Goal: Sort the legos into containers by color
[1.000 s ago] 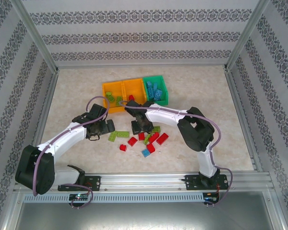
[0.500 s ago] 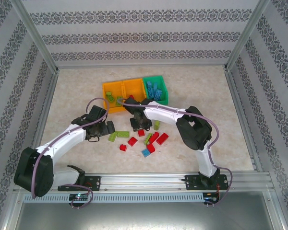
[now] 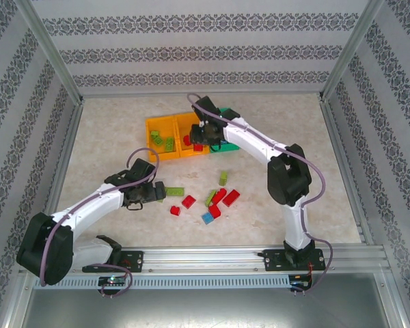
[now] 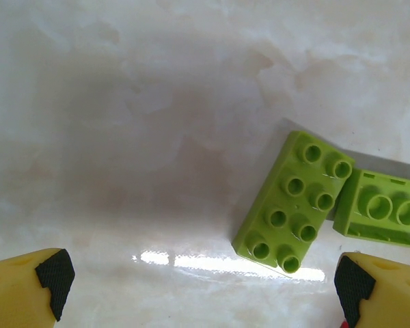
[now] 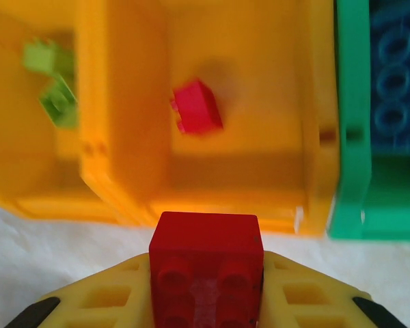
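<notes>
Overhead, patterned walls [image 3: 205, 51] ring marbled table [image 3: 294, 137] bearing legos [image 3: 230, 198].

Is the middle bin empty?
Not empty: a red brick lies on the floor of the middle bin; the right gripper holds a second brick.

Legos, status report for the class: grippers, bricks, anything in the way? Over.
Left gripper open, over lime brick. Right gripper shut on red brick, at near wall of middle orange bin. Nothing blocking the drop.
</notes>
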Robot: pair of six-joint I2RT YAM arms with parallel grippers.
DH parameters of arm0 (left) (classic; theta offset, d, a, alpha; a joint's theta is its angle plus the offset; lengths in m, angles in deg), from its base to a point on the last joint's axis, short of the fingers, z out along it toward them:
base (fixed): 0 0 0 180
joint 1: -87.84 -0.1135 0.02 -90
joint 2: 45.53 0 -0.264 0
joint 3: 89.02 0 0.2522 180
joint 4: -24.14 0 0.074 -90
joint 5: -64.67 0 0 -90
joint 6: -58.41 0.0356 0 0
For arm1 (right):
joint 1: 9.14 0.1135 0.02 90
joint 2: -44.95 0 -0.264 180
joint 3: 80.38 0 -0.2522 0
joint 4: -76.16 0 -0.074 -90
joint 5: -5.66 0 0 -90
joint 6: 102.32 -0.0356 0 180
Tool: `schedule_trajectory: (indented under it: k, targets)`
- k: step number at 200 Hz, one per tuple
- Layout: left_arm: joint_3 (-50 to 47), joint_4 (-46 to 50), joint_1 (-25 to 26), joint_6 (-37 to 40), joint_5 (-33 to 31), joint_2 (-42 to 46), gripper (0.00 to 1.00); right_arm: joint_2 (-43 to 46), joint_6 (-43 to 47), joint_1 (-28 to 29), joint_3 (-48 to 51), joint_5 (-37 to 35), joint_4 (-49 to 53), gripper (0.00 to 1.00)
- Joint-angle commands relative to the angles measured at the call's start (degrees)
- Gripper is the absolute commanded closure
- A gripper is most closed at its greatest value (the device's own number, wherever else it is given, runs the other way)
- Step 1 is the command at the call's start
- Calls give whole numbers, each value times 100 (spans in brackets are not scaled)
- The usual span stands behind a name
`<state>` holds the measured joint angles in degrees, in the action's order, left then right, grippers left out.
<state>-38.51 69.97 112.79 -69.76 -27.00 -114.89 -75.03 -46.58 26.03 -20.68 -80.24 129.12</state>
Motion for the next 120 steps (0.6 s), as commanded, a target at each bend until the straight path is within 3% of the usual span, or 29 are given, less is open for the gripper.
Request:
schedule_trajectory:
  k: [1,50,76,91,120]
  targets:
    - [-114,-30,156,42,-31,105,0,-563,44,-77,-665,202,3,74]
    - [-171,-32,268,-21,-18,-105,7,-1884,293,-260,-2521,257,829,67]
    - [-186,-179,318,26,100,-137,9,-1998,244,-351,-2504,258,741,67]
    - [-152,-245,353,127,184,-217,10,-2007,275,-371,-2503,239,752,58]
    - [12,-210,397,236,132,-567,10,-2021,313,-380,-2495,372,791,52]
